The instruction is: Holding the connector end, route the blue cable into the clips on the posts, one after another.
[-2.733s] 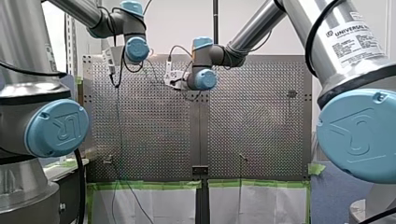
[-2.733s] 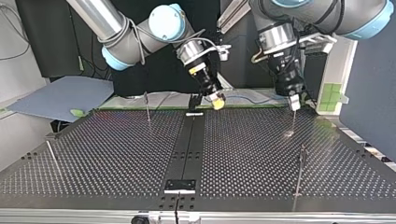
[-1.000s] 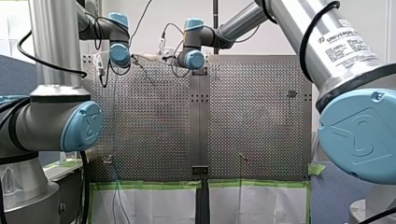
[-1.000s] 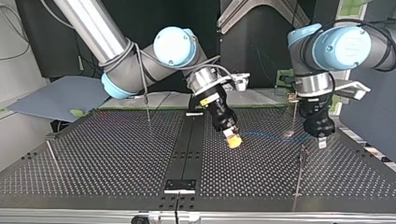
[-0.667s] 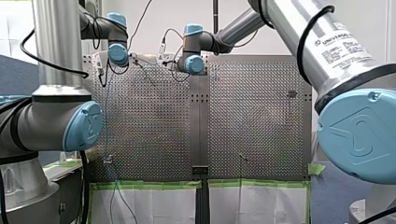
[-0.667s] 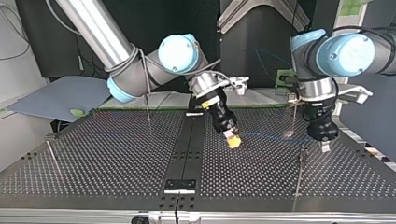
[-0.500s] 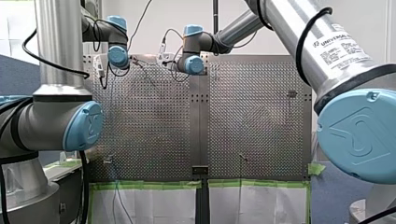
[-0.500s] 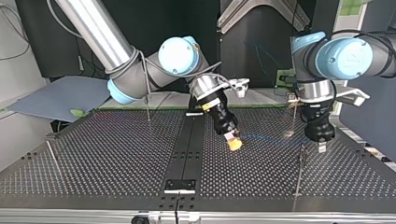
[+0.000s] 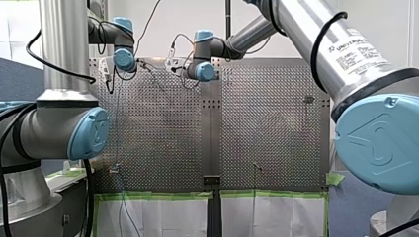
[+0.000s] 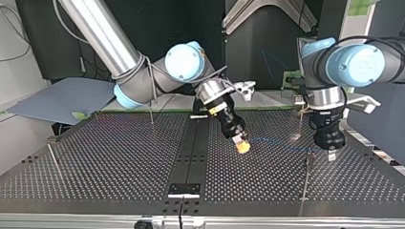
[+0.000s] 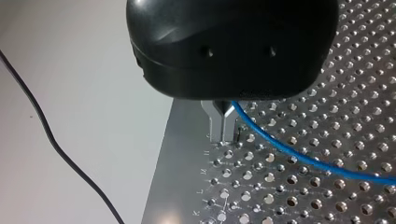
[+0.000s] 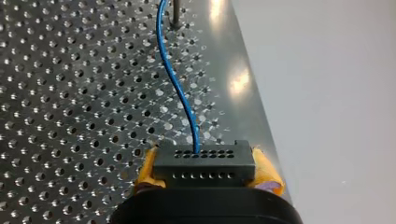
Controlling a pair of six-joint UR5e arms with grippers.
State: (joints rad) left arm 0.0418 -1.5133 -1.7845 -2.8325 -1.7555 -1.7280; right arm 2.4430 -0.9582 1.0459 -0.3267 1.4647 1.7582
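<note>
Left hand vertical, closer to post

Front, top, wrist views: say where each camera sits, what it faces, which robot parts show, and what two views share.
Front: behind the shoulders, looking over the perforated table; my left arm and my right arm frame it.
Top: across the table, facing the arms; my right gripper at left, my left gripper at right.
Left wrist: along my left gripper, shut on the blue cable.
Right wrist: along my right gripper, clamping the connector.
Shared: blue cable, both wrist views.
</note>
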